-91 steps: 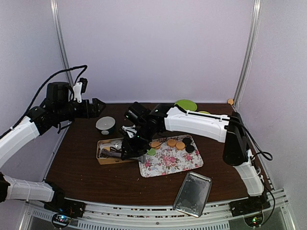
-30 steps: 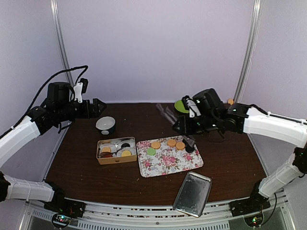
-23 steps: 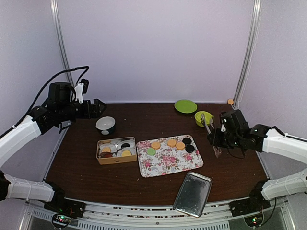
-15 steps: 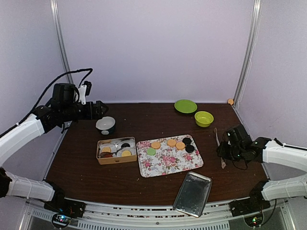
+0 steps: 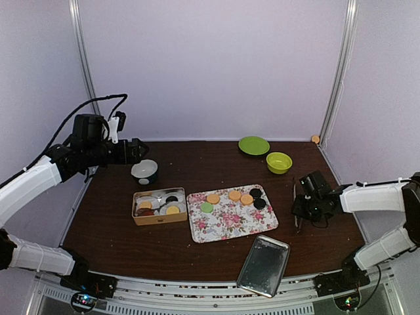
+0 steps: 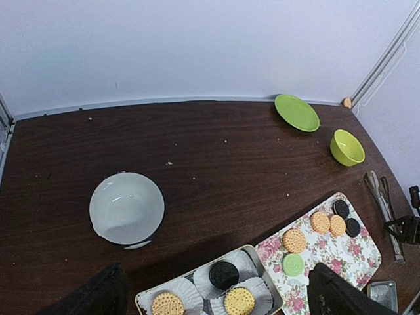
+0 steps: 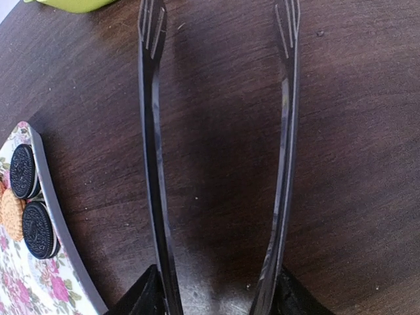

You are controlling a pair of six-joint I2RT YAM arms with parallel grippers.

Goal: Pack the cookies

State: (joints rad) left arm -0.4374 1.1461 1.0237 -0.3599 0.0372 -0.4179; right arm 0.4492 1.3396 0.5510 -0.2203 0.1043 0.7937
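You are gripping the spread tongs (image 7: 152, 164) in the right gripper (image 7: 215, 298) beside the tray (image 5: 230, 230); next, let go of them on the table. Left gripper (image 6: 220, 298) is hanging wide.

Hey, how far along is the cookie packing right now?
Partly done. Several cookies sit in paper cups in the tin. The right claw holds the tongs, open and empty, right of the tray. Six cookies wait on that tray, and the lid lies off.
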